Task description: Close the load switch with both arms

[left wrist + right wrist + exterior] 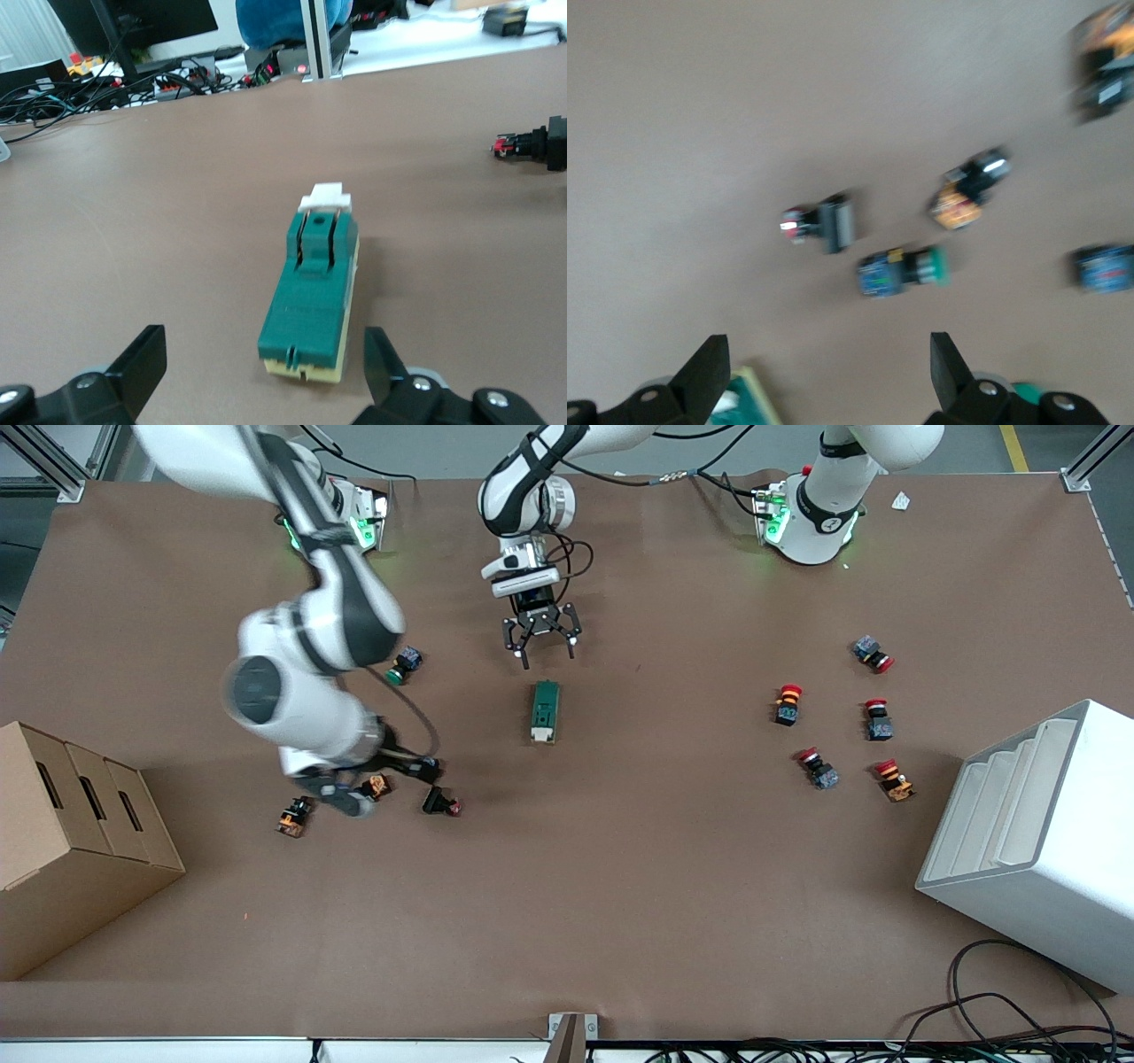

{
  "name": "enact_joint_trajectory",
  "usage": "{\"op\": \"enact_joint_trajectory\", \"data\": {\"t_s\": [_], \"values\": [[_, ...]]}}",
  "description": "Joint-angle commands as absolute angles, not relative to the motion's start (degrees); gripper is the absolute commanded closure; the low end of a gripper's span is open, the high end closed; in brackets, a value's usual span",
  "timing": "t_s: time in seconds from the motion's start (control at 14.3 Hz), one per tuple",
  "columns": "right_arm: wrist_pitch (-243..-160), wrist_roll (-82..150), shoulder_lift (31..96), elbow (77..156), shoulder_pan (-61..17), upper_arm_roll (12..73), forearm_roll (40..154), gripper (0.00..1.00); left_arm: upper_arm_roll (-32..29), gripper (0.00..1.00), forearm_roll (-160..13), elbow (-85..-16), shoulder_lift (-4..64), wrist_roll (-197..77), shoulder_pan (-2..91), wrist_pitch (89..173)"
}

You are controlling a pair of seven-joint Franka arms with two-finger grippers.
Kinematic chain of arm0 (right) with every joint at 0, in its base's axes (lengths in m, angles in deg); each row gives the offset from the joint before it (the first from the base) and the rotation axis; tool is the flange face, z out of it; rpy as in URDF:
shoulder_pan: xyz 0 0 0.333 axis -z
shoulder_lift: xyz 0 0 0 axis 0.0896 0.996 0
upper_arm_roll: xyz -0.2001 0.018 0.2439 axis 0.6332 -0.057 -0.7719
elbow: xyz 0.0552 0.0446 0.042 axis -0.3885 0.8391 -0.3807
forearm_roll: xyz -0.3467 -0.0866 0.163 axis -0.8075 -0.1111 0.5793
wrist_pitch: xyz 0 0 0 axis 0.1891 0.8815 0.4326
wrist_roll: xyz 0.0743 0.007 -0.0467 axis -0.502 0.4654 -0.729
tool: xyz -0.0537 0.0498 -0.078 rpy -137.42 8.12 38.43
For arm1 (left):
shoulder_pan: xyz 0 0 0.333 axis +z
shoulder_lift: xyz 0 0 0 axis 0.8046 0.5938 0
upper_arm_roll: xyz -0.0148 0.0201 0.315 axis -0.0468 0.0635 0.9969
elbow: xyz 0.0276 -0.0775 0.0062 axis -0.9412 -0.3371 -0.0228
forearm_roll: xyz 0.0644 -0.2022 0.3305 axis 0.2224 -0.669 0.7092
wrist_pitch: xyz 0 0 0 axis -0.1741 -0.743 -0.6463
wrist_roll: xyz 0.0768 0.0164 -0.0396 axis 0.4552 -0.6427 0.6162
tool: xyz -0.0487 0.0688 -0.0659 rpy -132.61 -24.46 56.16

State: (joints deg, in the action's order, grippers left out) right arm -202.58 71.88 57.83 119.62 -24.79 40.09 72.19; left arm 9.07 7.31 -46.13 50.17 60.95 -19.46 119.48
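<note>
Left gripper (542,640) hangs spread wide above the load switch (545,711); right gripper (824,376) spread wide over push-buttons (902,272).

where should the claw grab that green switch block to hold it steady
Probably across the two long flat sides of the dark green rectangular load switch, near its cream base, coming straight down from above. It lies flat on the brown table with the white lever end left free. The left claw, open, already hangs close by; the right claw is open over scattered push-buttons.
</note>
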Motion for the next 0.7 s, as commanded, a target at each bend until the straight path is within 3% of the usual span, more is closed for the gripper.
{"op": "enact_joint_trajectory", "data": {"t_s": [0.0, 0.35, 0.63], "values": [[-194.03, 61.70, 54.25, 118.28, -18.61, 38.89, 66.51, 0.00, 8.95, 0.01, 0.37, -44.02, 45.85, 52.36, -16.92, 120.39], [-175.74, 48.06, 54.33, 104.74, -11.13, 38.89, 60.35, 0.00, 8.86, 0.01, -10.88, -43.49, 35.13, 34.28, -7.63, 122.05], [-169.48, 41.64, 54.33, 97.88, -6.38, 38.89, 57.62, 0.00, 8.86, 0.00, -21.77, -40.86, 27.74, 17.67, 2.48, 123.38]]}}
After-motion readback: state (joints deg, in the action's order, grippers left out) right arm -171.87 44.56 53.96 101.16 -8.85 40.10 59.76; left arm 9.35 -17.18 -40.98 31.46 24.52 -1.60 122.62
